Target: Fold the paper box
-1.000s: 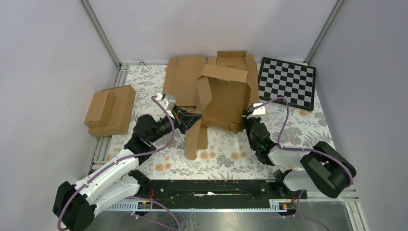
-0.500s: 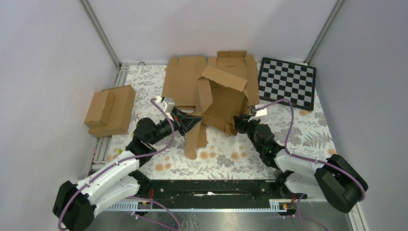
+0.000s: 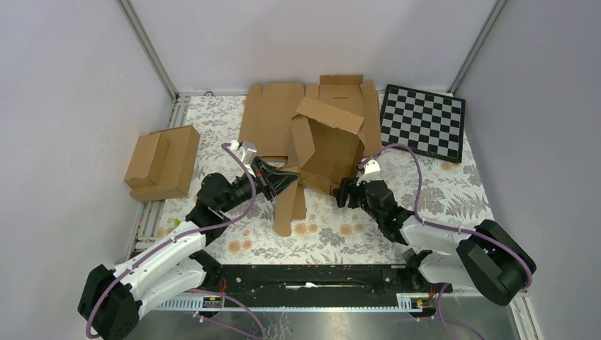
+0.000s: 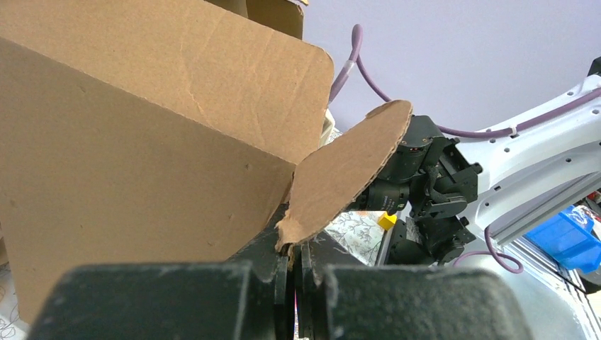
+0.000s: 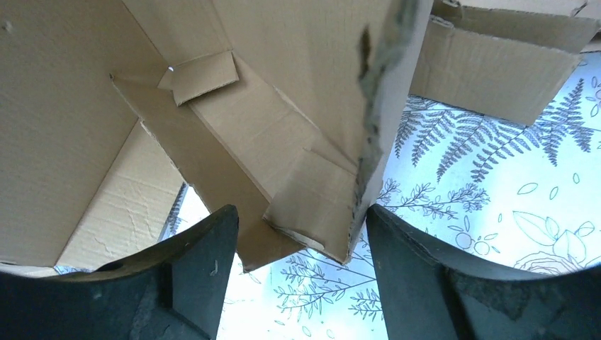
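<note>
**Robotics laboratory test cell.** Plain grey wall panels set in aluminium framing enclose a table covered with a floral cloth on three sides, and two cabled robot arms are bolted to a black mounting rail at 6 o'clock. A black-and-white checkerboard panel lies at 1 o'clock, and a blue bin shows beyond the table edge in the left wrist view.
</note>
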